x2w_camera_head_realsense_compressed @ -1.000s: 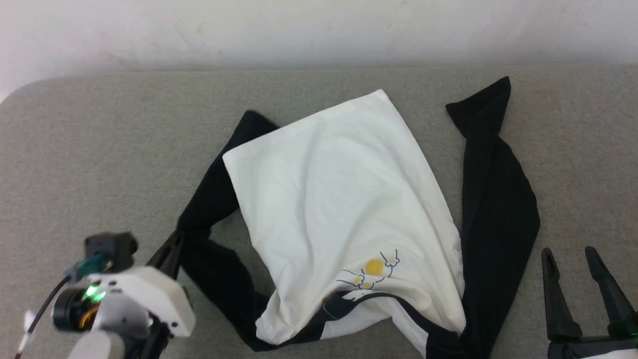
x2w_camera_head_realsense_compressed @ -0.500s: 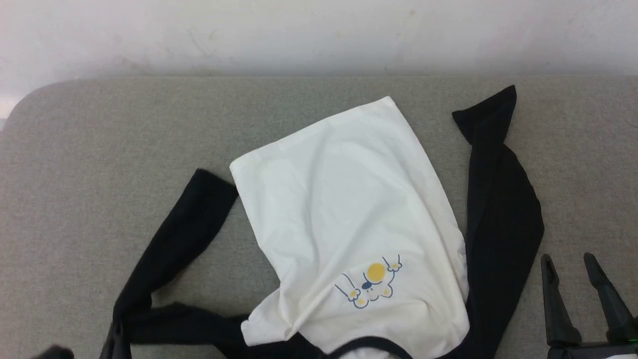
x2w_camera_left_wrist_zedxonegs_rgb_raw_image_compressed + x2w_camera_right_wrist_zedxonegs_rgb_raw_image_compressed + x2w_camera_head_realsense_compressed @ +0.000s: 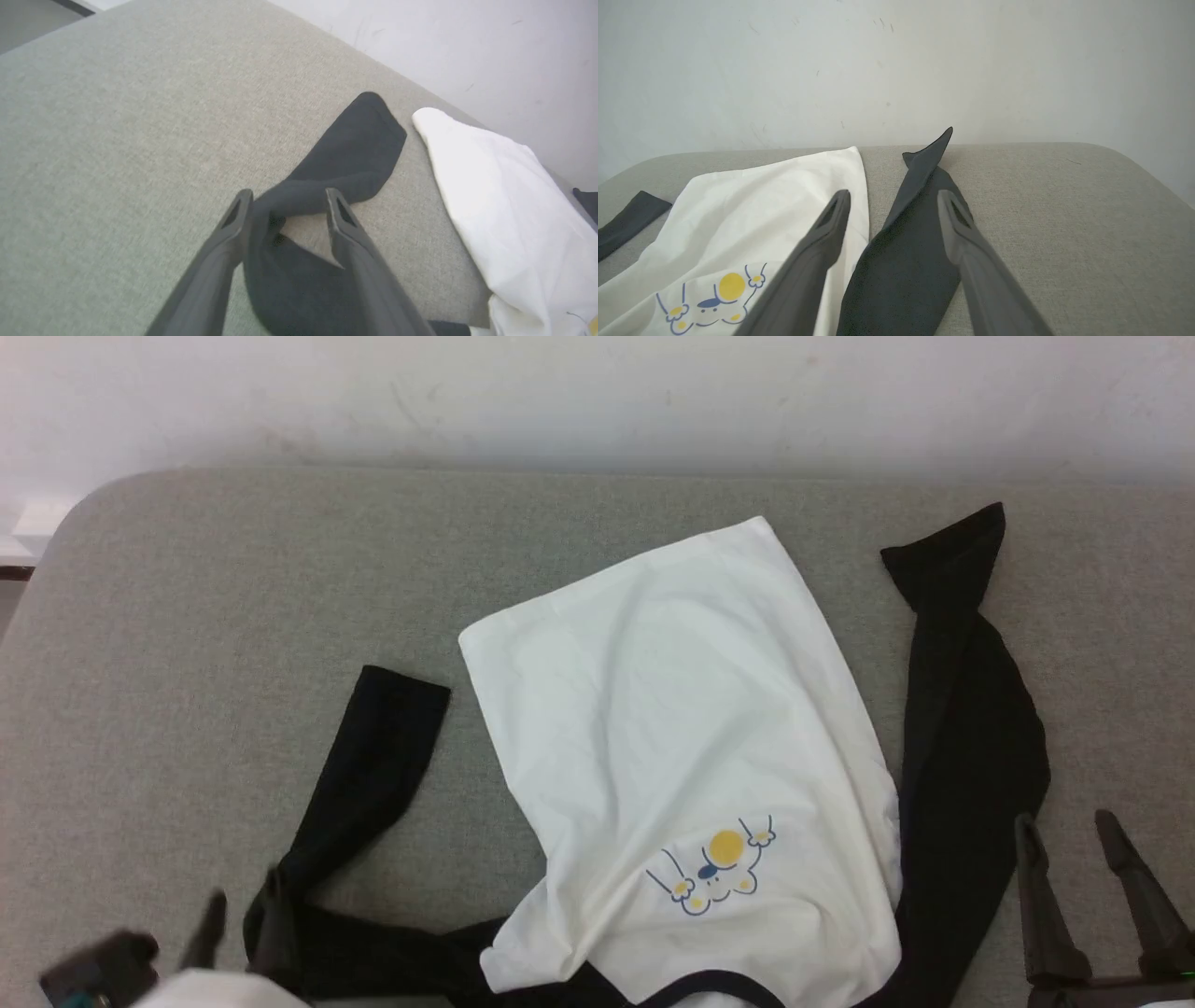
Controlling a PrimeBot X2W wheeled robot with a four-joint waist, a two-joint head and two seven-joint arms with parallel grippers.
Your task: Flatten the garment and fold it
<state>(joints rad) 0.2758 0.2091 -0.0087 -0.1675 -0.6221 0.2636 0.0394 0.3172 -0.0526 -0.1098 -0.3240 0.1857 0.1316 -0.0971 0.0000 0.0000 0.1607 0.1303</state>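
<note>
Grey fabric covers the counter (image 3: 187, 616). The garment (image 3: 681, 728) lies spread near its middle, white body uppermost, with the yellow-and-blue graphic (image 3: 714, 873) toward the near edge. The black left sleeve (image 3: 373, 775) extends outward on the robot's left, and the black right sleeve (image 3: 971, 728) runs along the opposite side. The left gripper (image 3: 287, 200) has its fingers apart, released, with the left sleeve lying between them. The right gripper (image 3: 1066, 821) has its fingers spread wide, grasping nothing, near the right sleeve.
</note>
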